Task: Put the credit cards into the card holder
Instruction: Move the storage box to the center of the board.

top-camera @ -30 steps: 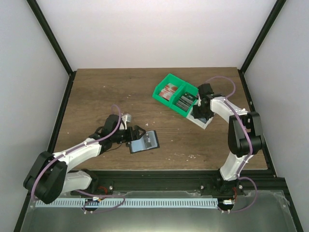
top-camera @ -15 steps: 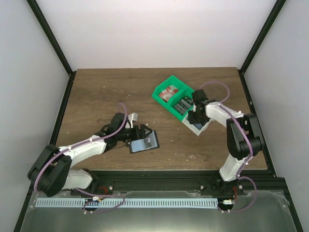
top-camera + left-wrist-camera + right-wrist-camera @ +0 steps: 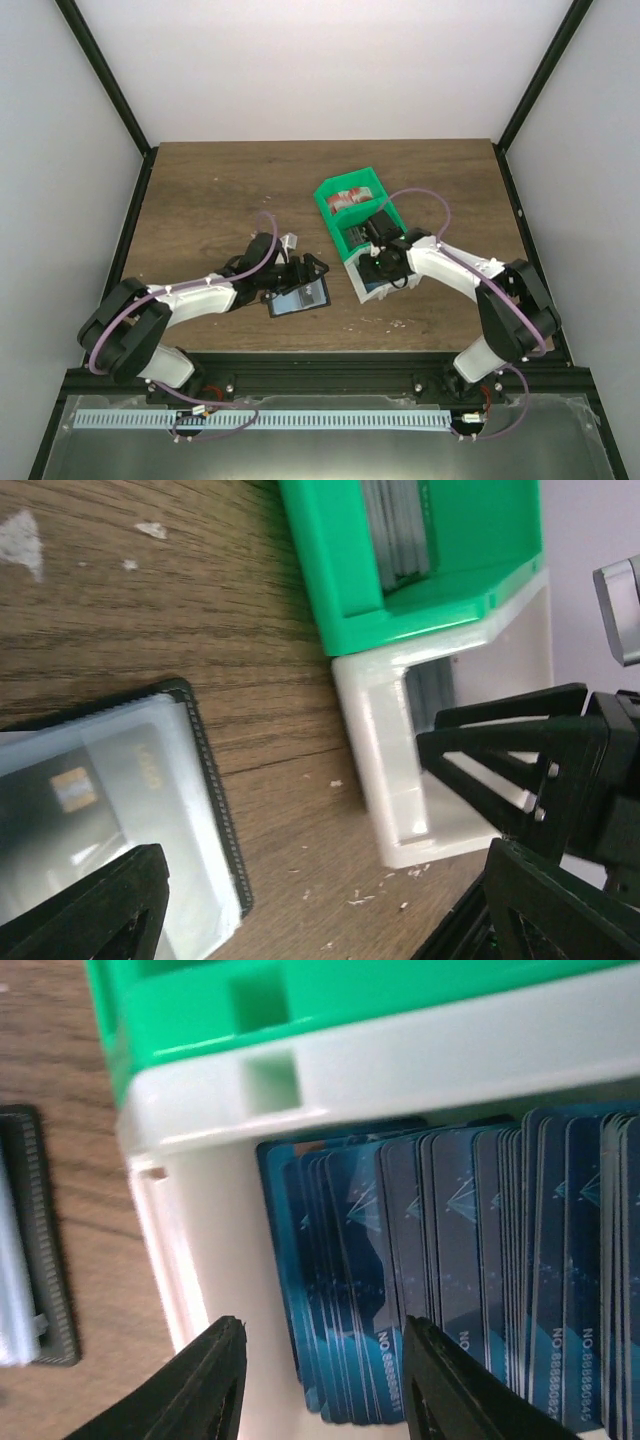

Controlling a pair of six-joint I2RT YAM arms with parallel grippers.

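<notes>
The black card holder (image 3: 302, 298) lies open on the table, its pale lining up, with a card with a gold chip showing inside it in the left wrist view (image 3: 95, 815). My left gripper (image 3: 303, 272) hovers at its far edge, jaws wide open (image 3: 330, 925), holding nothing. Several blue credit cards (image 3: 450, 1260) stand packed on edge in the white bin (image 3: 400, 1050). My right gripper (image 3: 380, 264) is over that bin, open (image 3: 320, 1385), its fingertips (image 3: 212, 1385) straddling the left end of the card stack without holding a card.
A green bin (image 3: 350, 200) with other cards joins the white bin (image 3: 366, 285) on its far side; both lie just right of the holder. The green bin (image 3: 340, 570) and white bin (image 3: 385, 780) also show in the left wrist view. The holder's edge (image 3: 30, 1250) shows left of the bin.
The joined green and white bins have swung left and nearer, toward the holder, with my right gripper following. My left gripper has edged right over the holder, which has stayed in place.
</notes>
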